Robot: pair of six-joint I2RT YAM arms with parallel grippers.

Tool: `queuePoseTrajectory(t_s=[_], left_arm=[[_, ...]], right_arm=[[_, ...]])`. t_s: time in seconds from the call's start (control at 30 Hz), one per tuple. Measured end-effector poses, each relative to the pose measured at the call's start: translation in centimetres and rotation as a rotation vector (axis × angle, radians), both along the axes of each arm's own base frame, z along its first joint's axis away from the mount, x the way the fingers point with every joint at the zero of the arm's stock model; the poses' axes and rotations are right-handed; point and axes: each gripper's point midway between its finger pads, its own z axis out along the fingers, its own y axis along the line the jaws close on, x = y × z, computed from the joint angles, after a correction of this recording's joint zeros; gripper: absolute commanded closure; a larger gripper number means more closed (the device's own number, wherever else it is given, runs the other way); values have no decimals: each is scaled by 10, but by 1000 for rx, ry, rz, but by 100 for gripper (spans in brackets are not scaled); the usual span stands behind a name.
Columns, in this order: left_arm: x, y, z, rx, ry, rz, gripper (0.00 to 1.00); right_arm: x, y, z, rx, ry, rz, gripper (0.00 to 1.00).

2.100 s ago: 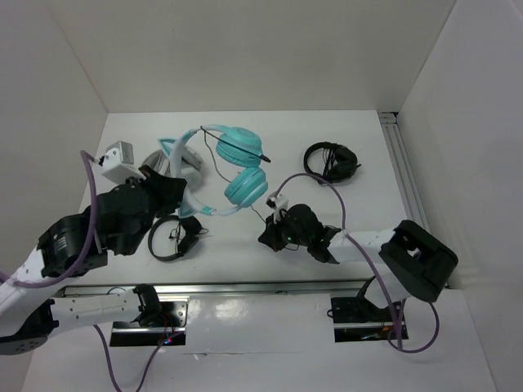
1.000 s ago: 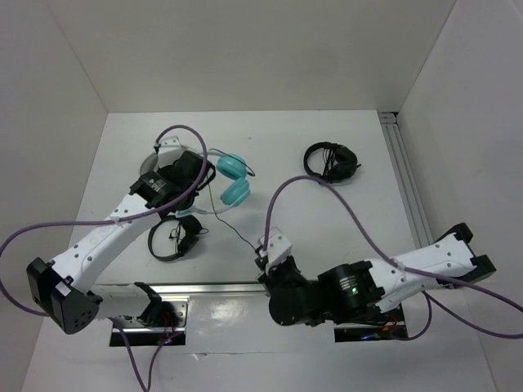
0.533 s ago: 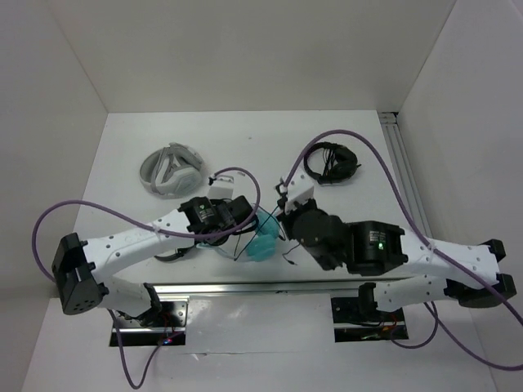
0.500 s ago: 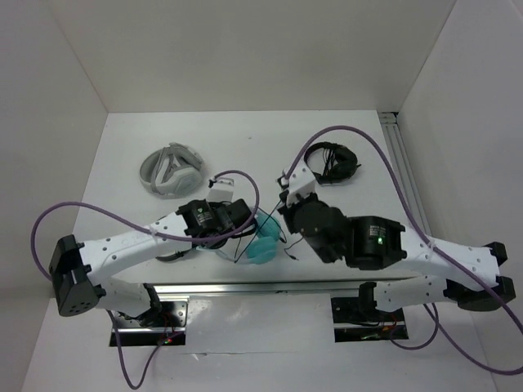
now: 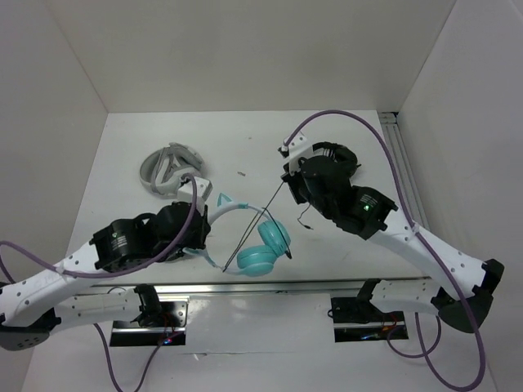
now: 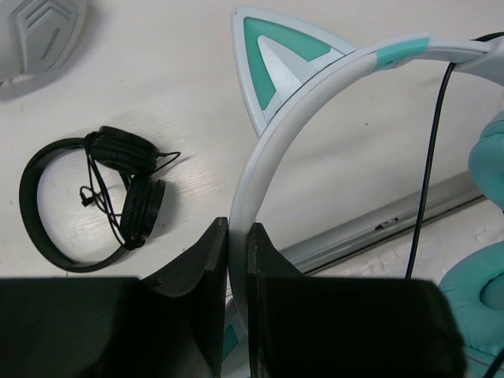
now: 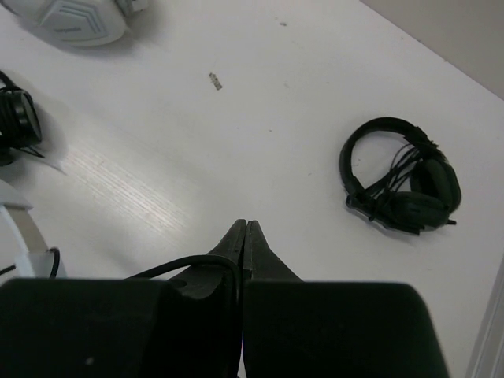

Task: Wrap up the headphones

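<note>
- One pair of teal cat-ear headphones (image 5: pixel 274 235).
- Two pairs of small black headphones (image 6: pixel 94 197) (image 7: pixel 398 177).
- One pair of grey-white folded headphones (image 5: pixel 170 170).
- Two robot arms (image 5: pixel 78 263) (image 5: pixel 409 237).
- Two purple cables (image 5: pixel 16 247) (image 5: pixel 335 114), one per arm.

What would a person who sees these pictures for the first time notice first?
The teal cat-ear headphones stand out low in the middle of the top view, their white headband clamped in the left gripper. From them a thin black cable runs taut up to the shut right gripper.
</note>
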Motion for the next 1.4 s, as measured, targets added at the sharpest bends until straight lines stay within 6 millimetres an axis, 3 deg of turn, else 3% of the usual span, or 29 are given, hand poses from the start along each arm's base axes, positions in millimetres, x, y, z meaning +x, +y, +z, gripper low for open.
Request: queuePoseTrajectory(t_s=[0.27,0.5,0.7,0.97,1.03,1.4], left_arm=[[-15,0,14,-38,-28,-142,100],[-18,-2,40,-84,-68,-186,100],[-22,-1,66,-126,-100,-211,100],[-20,-11,102,-237,-133,-198,100],[-20,-13,104,-258,-127,-187,100],[-20,-18,105,-296,-99,-162,100]], right_arm=[[6,34,-24,31,50,135,100],[10,46,-63,67,112,196,100],[8,58,-84,154,130,255,69],[-12,85,-129,288,199,406,61],[-14,92,-145,307,234,434,61],[-17,113,-188,367,305,488,61]])
